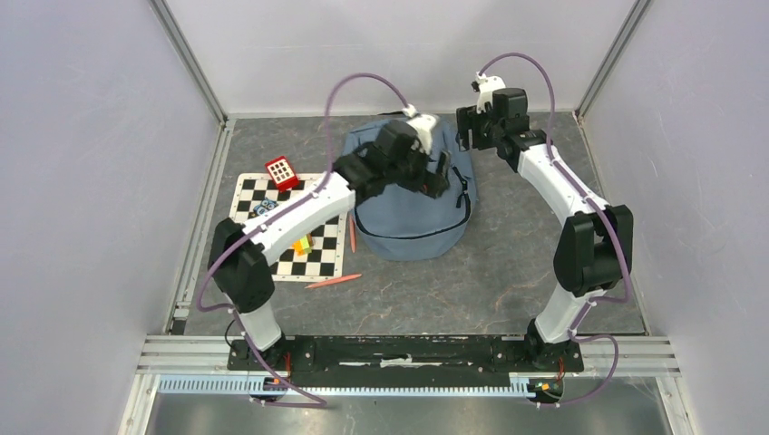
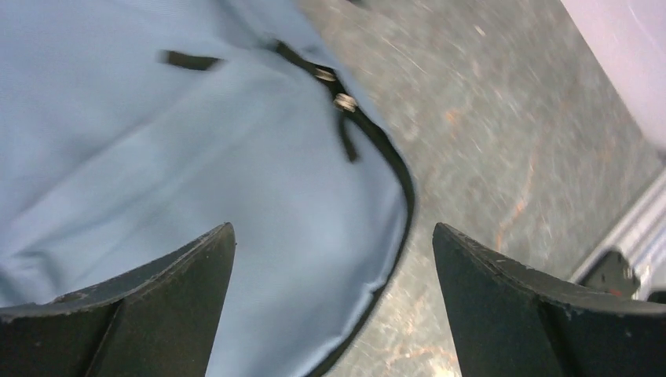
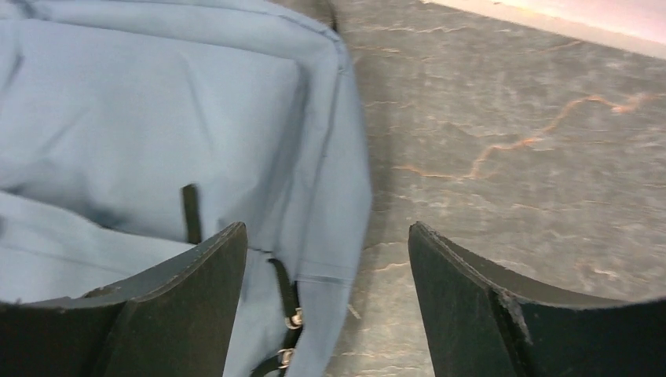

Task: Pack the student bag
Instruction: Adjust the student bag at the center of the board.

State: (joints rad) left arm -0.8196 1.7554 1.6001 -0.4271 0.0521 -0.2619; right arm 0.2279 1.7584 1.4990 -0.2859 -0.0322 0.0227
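**Both claws wide, bag below**

My left claw [image 2: 331,228] is standing wide, gripping nothing. My right claw [image 3: 326,228] is likewise gaping and empty. The student bag [image 1: 413,222] is lying flat beneath the left claw, its long axis running from the far wall toward my bases. The right claw is hovering over the bag's far right edge. My left arm is reaching across the chequered mat [image 1: 245,192] beside the bag.

White arms [image 1: 299,210] have black joints [image 1: 594,246] and purple cables [image 1: 363,75].
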